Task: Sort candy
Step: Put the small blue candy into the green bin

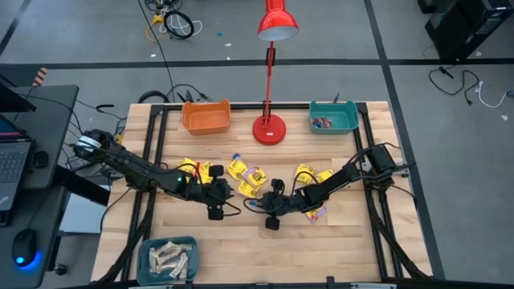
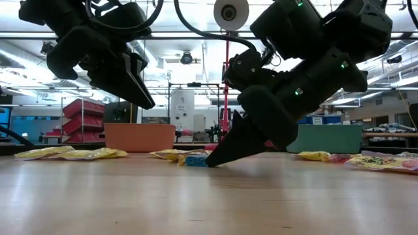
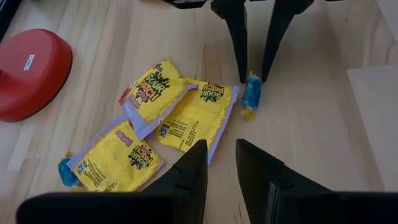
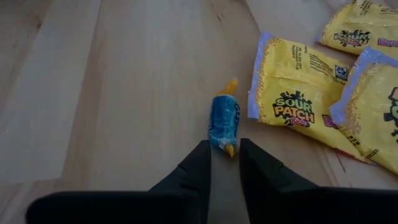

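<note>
— Several beige bars (image 1: 170, 257) lie in the near teal bin (image 1: 147, 250), at seven o'clock on the worktop (image 1: 241, 249). What's farther out?

— Around the centre, the right gripper (image 4: 224, 144) is down at the blue candy (image 4: 222, 119). Its fingers stand partly apart, straddling only the twisted tail. I don't see a clamp yet.

— And the left gripper (image 3: 219, 144)?

— It hovers at the candy's nine o'clock, fingers slightly apart, holding nothing.

— What could go wrong?

— Pinched that near its end, the wrapper may slip free, or the candy may swivel and drop on the lift. A skid could push it into the yellow packets (image 3: 193, 115) at its twelve o'clock. Beyond them are the orange bin (image 1: 206, 118) at eleven and the far teal bin (image 1: 353, 120) at one. That's a long carry for a weak hold.
</note>
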Available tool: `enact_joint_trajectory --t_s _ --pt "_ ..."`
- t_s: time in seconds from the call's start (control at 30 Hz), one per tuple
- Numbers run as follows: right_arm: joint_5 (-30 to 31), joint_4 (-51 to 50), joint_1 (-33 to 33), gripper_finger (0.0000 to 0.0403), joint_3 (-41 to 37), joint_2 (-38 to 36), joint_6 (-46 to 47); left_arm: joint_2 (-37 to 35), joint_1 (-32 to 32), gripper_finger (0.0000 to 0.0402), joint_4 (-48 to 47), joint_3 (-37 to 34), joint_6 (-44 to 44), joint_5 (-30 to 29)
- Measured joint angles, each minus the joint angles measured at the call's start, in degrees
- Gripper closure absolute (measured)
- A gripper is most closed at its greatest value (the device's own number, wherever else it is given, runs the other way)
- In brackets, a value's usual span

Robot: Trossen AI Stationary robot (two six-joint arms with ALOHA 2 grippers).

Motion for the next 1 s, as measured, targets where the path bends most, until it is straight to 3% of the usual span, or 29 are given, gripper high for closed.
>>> enact_joint_trajectory --t_s 0.6,1.0 --pt "-0.33 0.13 0.45 0.0400 0.00 0.04 -0.83 0.00 0.00 0.0314 -0.02 0.00 -0.03 -0.02" --pt "0.07 0.08 0.59 0.0403 -0.05 -0.15 -2.14 0.00 0.00 0.0314 0.00 0.00 -0.03 -0.02"
